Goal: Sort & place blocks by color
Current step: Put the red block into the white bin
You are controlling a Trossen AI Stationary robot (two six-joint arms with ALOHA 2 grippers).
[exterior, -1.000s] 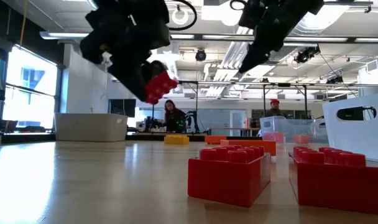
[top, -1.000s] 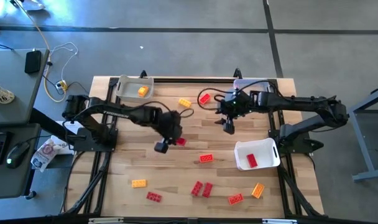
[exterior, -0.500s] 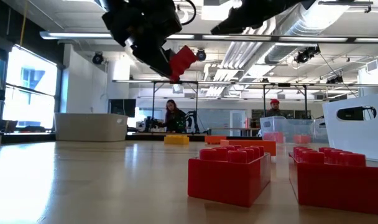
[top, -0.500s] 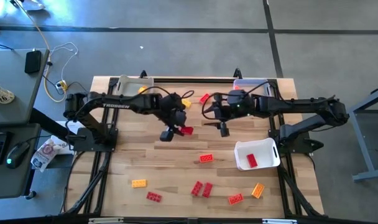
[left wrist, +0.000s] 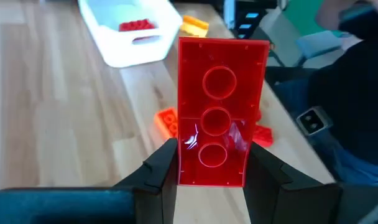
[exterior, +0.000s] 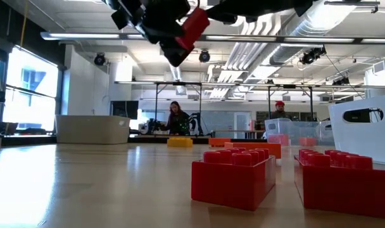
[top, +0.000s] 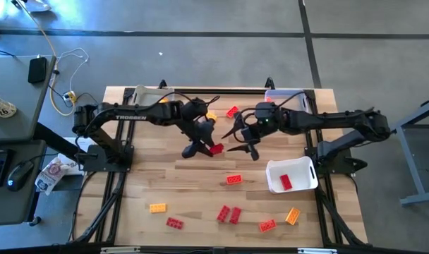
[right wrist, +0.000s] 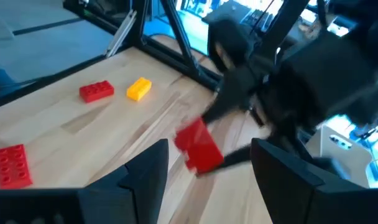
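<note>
Six blocks lie loose along the near edge of the tabletop [top: 144, 187]: a yellow-orange block [top: 157, 207] toward the near left corner, a red block [top: 175, 223] beside it, a pair of red blocks [top: 228, 214] side by side with a small gap between them, with their long axes running roughly near-to-far, then an orange-red block [top: 267, 226] and a tilted yellow-orange block [top: 293, 216] toward the near right corner. One orange-red block [top: 233, 180] lies farther in, near the middle, its long axis roughly parallel to the near edge. At the right edge a white tray [top: 300, 185] holds one red block [top: 285, 182].

Above the middle of the tabletop the left gripper [top: 204, 144] is clamped on a red held block [left wrist: 219, 137], raised clear of the wood; its two fingers press the long sides near one end, the hollow underside faces the wrist camera, and the long axis runs straight out from the gripper. Just to its right the right gripper [top: 244, 141] hovers with its fingers spread wide and nothing between them, pointing toward the held block.

Toward the far edge lie a yellow-orange far block [top: 212, 116] and a red far block [top: 233, 111]. A second white tray [top: 140, 94] sits at the far left corner and a clear tray [top: 284, 94] at the far right corner.
</note>
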